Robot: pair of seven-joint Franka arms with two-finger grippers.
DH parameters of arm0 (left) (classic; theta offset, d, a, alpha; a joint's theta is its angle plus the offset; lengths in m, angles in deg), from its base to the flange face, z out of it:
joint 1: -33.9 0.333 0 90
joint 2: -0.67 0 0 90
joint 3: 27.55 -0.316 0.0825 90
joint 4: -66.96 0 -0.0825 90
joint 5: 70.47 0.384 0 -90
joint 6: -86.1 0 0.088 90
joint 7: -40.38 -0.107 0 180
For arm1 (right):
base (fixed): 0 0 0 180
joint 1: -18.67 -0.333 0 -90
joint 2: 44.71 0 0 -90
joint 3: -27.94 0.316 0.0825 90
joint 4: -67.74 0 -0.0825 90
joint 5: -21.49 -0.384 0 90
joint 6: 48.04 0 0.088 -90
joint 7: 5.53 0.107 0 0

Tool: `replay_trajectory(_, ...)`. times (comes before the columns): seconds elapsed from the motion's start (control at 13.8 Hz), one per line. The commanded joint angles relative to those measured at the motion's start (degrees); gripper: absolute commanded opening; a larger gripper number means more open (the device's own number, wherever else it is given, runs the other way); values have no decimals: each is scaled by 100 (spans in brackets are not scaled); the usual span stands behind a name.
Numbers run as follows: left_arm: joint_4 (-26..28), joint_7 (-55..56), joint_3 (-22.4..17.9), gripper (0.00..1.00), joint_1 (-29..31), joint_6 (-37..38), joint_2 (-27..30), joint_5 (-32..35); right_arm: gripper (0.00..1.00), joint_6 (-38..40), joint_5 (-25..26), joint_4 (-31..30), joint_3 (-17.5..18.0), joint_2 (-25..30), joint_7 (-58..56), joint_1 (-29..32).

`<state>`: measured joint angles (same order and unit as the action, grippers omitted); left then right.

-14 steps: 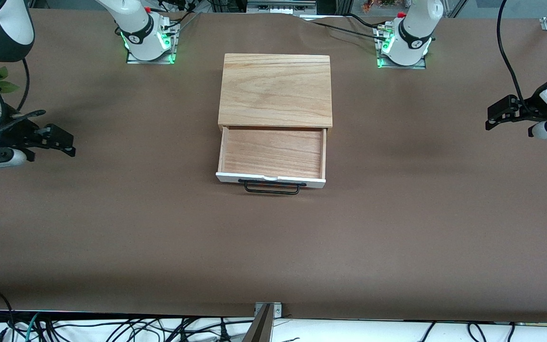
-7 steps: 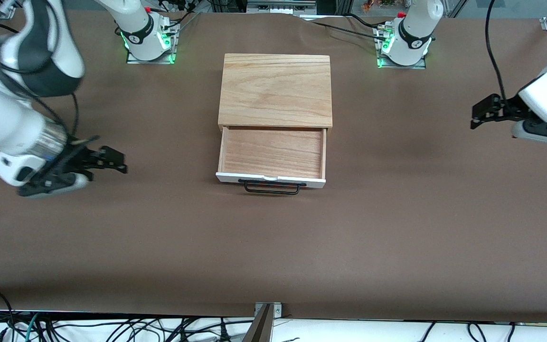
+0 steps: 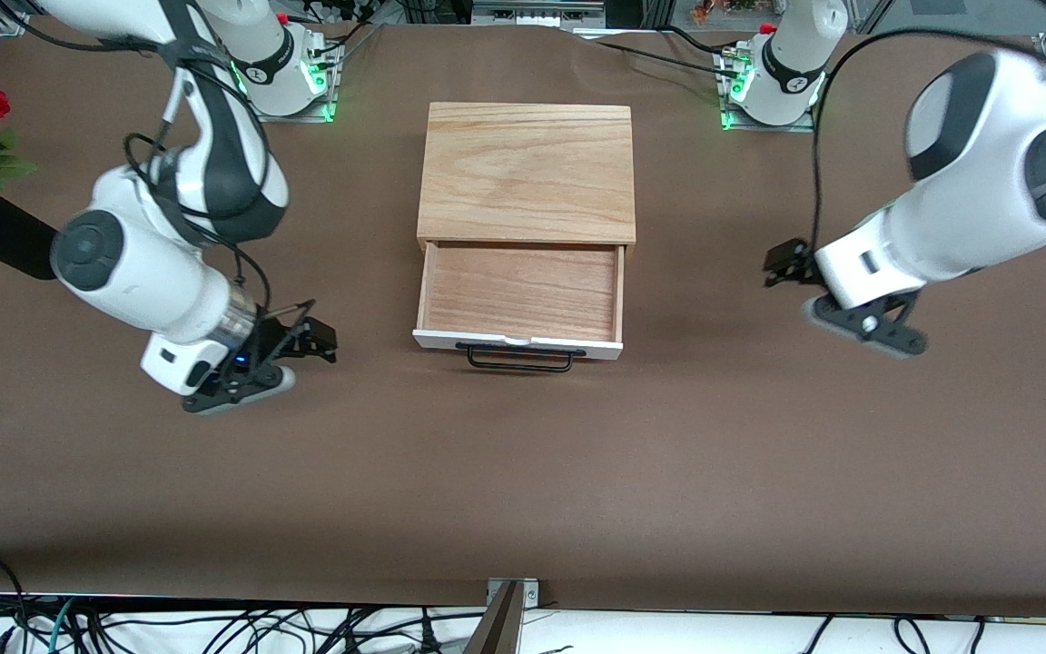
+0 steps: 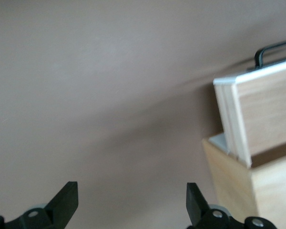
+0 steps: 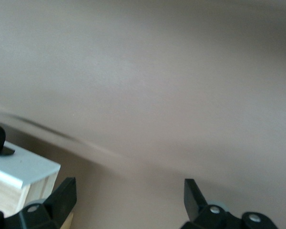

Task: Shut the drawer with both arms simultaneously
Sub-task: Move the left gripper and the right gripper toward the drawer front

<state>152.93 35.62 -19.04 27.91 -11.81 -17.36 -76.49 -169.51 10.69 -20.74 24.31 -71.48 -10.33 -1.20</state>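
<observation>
Drawer point(image 3: 519, 295) pulled out of wooden box point(image 3: 527, 171) at table point(image 3: 523, 472) centre, white front and black handle point(image 3: 519, 358) at 6 o'clock of the box. Right gripper point(image 3: 314, 338) over table at drawer's 9 o'clock, fingers spread, empty. Left gripper point(image 3: 782, 262) over table at 3 o'clock, fingers spread, empty. Neither touches the drawer.

drawer point(image 3: 523, 291): light grained wood (white front) | table point(image 3: 523, 472): matt brown

Drawer point(image 3: 519, 292) pulled open, empty, white front, black handle point(image 3: 519, 360), mid-table.
</observation>
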Motion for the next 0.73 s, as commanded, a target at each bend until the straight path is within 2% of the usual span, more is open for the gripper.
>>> replay_trajectory(0.0, -572, 413, -25, 100, -331, -358, -735, -267, 100, -445, -106, 85, -33, -249, 23, -210)
replay_trajectory(0.22, -572, 879, -25, 100, -648, -1228, -1184, -635, 100, -815, -167, 120, 54, -434, 14, -333)
replay_trajectory(0.29, -642, 958, -25, 100, -675, -1588, -1350, -802, 100, -860, -342, 234, 116, -548, 6, -333)
replay_trajectory(0.51, -1063, 985, -25, 100, -780, -2126, -1878, -1154, 100, -860, -616, 358, 204, -759, 14, -456)
replay_trajectory(0.65, -1091, 1003, -25, 100, -877, -2451, -2063, -1356, 100, -869, -642, 358, 204, -821, 23, -517)
